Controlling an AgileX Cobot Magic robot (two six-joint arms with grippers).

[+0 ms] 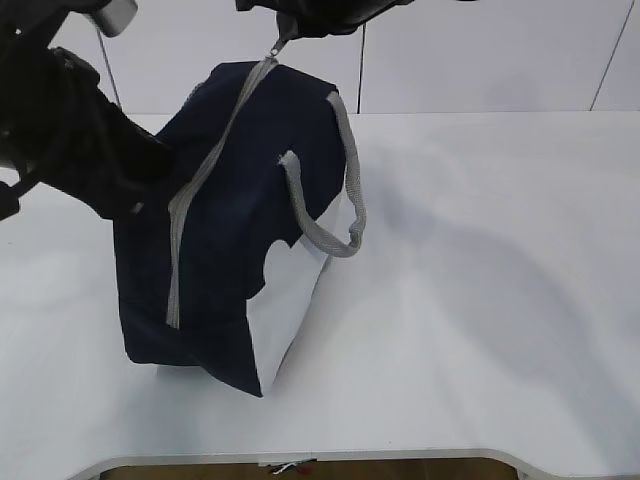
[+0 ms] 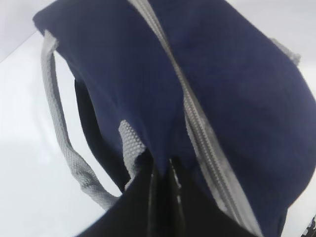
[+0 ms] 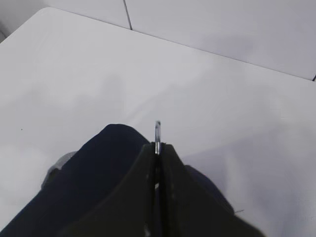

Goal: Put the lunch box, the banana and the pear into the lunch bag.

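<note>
Lunch bag zipped, tilted, standing left of centre on white table. Right gripper pressed together on ring pull at top end. Left gripper pinched on navy fabric beside zipper. Wide bare tabletop rightward; front edge near bag base.

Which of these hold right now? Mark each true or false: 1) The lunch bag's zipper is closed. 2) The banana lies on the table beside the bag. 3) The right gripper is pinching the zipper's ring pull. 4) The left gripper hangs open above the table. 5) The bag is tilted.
1) True: the grey zipper on the lunch bag is shut along its visible length.
2) False: no banana shows on the table.
3) True: the right gripper is shut on the ring pull.
4) False: the left gripper is shut on the bag's navy fabric.
5) True: it leans, not upright.
</note>
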